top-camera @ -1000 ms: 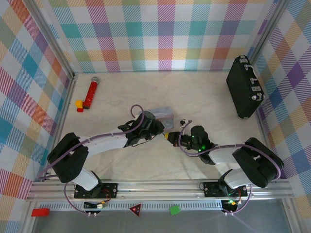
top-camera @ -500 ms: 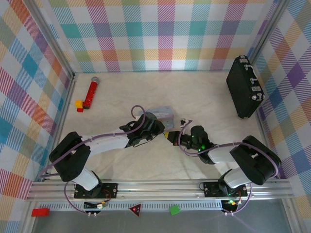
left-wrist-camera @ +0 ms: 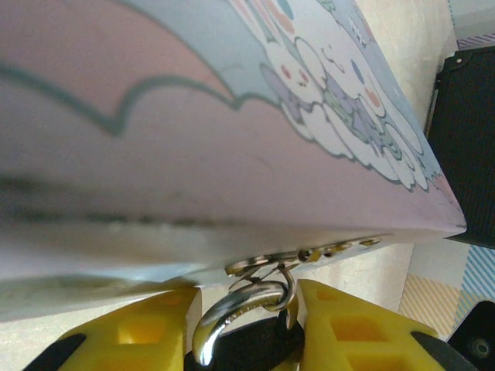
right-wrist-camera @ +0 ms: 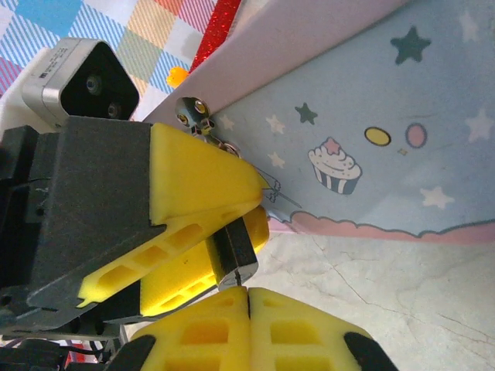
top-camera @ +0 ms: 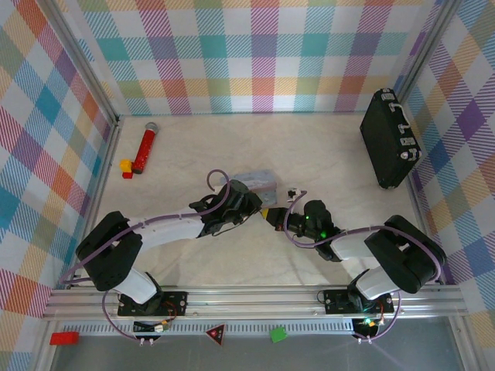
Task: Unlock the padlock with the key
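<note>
The padlock (right-wrist-camera: 232, 255) is hung by its shackle (left-wrist-camera: 232, 305) from the hasp (left-wrist-camera: 309, 255) of the pale blue tin (left-wrist-camera: 232, 116), near the middle of the counter (top-camera: 325, 154). Its dark body is clamped between the narrowly parted jaws of the left gripper (left-wrist-camera: 251, 309). Just beside its free end the right gripper (right-wrist-camera: 247, 297) is seen, jaws pressed fully together; whether the key is pinched between them cannot be told. The step in hand is judged to be the presenting of the key to the keyhole. Next, fine alignment with that end is called for, then a straight push and a turn while the body is steadied.
</note>
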Robot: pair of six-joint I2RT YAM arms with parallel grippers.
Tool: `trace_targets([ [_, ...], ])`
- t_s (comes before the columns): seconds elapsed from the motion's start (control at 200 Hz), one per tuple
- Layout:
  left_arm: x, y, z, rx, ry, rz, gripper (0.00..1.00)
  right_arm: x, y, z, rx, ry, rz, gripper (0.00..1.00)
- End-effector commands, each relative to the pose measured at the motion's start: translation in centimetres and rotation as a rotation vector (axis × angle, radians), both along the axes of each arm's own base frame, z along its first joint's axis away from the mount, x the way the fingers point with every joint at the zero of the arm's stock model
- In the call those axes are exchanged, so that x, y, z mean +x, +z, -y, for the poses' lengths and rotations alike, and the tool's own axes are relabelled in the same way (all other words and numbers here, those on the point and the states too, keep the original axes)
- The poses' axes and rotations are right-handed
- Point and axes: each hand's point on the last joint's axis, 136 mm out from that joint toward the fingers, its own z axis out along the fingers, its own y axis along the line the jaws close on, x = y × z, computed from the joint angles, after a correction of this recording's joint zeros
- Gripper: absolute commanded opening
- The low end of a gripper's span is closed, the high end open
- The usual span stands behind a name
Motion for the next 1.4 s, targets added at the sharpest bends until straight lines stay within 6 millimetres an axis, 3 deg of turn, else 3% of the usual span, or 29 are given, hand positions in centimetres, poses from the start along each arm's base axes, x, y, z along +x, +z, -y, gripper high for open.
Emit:
trace_targets([
  [0.0, -5.5, 2.8, 4.6, -0.15, -0.248, -0.045, 0.32, 2.4, 3.5, 0.1, 0.087, -0.083, 0.112, 0.0],
  [0.4, -5.0, 2.3, 4.3, -0.16, -0.228, -0.044, 0.32, 1.2, 1.3, -0.4, 0.074, -0.07, 0.039, 0.0],
  [0.635, -4.4, 2.9, 4.4, -0.208, -0.19, -0.042, 0.23, 0.7, 0.5, -0.7, 0.083, -0.069, 0.011, 0.0],
  [0.87, -3.5, 5.9, 5.2, -0.331, -0.126, -0.024, 0.14, 0.4, 1.3, -1.6, 0.125, -0.084, 0.055, 0.0],
  [1.095, -3.4, 6.5, 4.6, -0.399, -0.052, -0.032, 0.1, 1.5, 2.6, -1.4, 0.153, -0.137, 0.086, 0.0],
  [1.395, -4.2, 7.9, 5.4, -0.43, -0.086, -0.038, 0.1, 2.9, 3.5, -0.4, 0.119, -0.184, 0.117, 0.0],
])
